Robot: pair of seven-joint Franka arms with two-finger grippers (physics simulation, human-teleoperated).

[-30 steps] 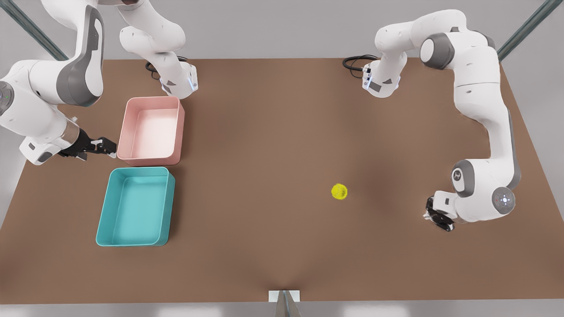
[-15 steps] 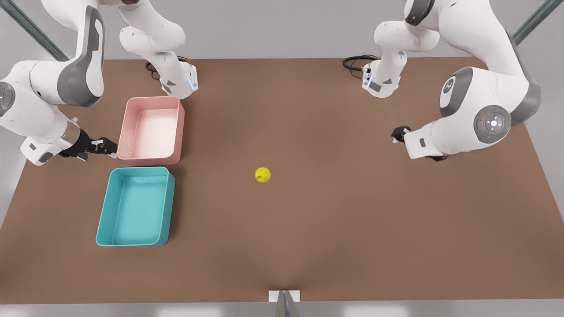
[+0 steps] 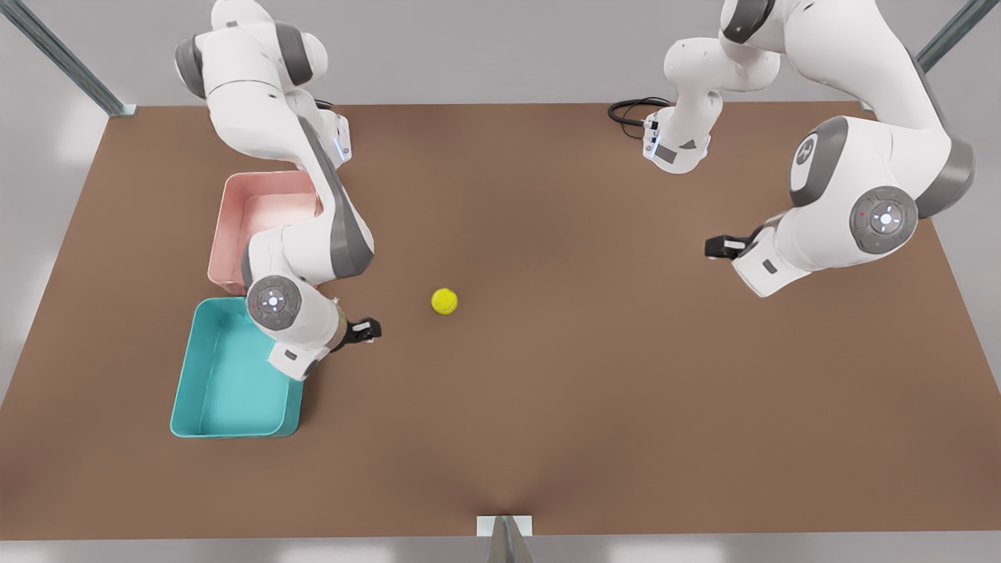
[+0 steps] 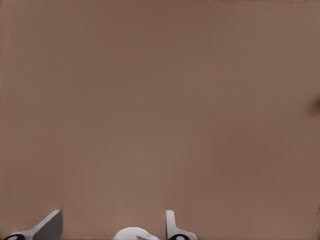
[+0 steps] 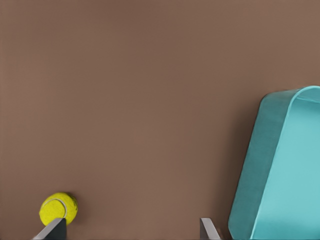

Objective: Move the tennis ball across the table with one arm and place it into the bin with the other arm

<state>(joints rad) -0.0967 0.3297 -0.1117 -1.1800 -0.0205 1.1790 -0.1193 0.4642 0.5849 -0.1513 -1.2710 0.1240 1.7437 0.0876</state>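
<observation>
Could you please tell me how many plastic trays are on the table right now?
2. The teal bin sits toward the front view's left; the pink tray lies just behind it, partly covered by an arm.

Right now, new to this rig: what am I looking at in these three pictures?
Two simulated Franka arms with two-finger grippers work over a brown table. The front view comes from a fixed camera looking down; the other two pictures come from cameras on the wrists. On the table lie a ball, a teal bin and a pink tray. The right gripper, open, sits between bin and ball, and its wrist view sees both. The left gripper, open, waits over bare table at the front view's right. Nothing is held.
</observation>
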